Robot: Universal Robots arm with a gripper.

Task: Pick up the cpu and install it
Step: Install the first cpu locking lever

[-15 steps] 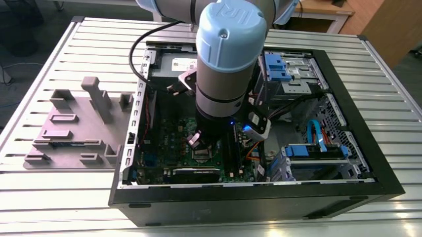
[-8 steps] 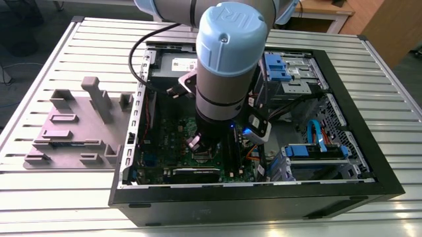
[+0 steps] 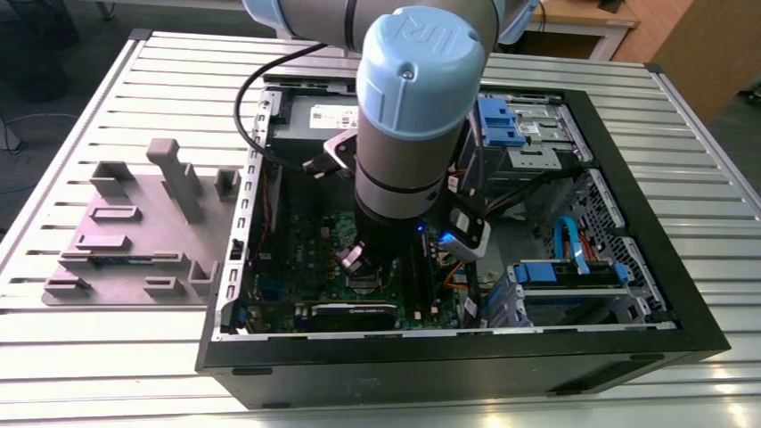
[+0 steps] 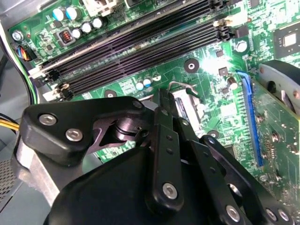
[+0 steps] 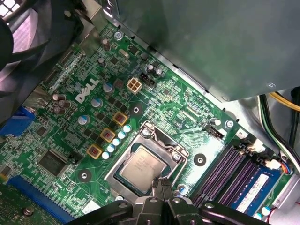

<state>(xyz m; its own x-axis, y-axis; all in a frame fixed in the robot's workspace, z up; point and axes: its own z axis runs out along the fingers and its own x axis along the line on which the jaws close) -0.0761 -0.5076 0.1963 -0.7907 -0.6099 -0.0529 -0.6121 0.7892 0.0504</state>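
The cpu (image 5: 140, 167) lies flat in the square metal-framed socket (image 5: 165, 140) on the green motherboard (image 5: 70, 140), silver top facing up. My gripper (image 5: 161, 186) hovers right at the socket's edge, its black fingers pressed together with nothing visibly between them. A thin wire lever (image 5: 155, 180) of the socket runs just by the fingertips. In the second wrist view the shut gripper (image 4: 165, 99) points down at the socket's metal frame (image 4: 190, 101). In the exterior view the arm reaches down into the open computer case, with the gripper (image 3: 355, 260) low over the board.
The black computer case (image 3: 666, 294) stands open on a slatted metal table. A grey fixture (image 3: 131, 232) sits at the exterior view's left. Inside are a large grey box (image 5: 211, 42), memory slots (image 4: 140, 51), blue drive brackets (image 3: 500, 120) and loose cables (image 3: 256, 116).
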